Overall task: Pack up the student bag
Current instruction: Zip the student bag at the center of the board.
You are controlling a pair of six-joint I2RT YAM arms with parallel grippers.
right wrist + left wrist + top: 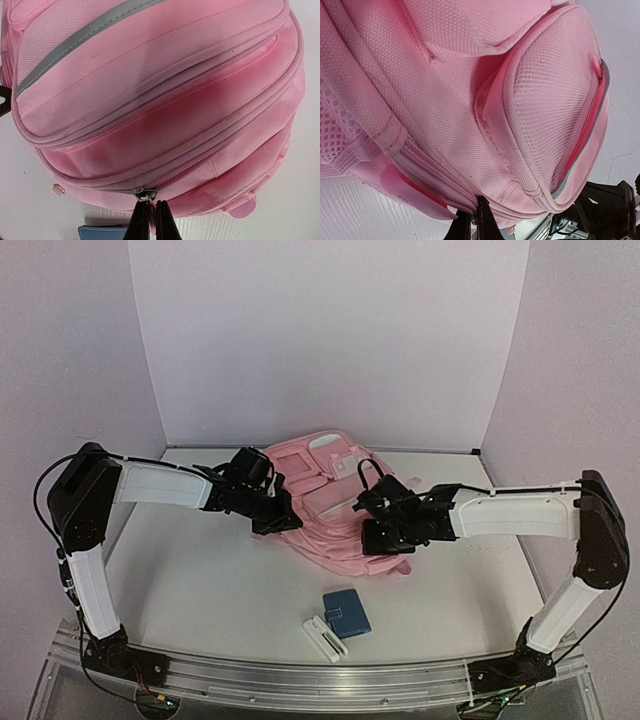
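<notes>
The student bag (330,495) is a large pink backpack lying flat in the middle of the table. My left gripper (278,522) is at its left edge. In the left wrist view the left gripper (474,210) is shut, pinching the seam by the zip at the student bag's (470,100) side. My right gripper (374,540) is at the bag's near edge. The right wrist view shows the right gripper (152,202) shut on the metal zipper pull (144,193) of a closed zip on the student bag (160,90).
A blue wallet-like case (347,612) and a small white flat object (325,637) lie on the table in front of the bag; the blue case's edge (102,232) shows beside my right fingers. White walls enclose the back and sides.
</notes>
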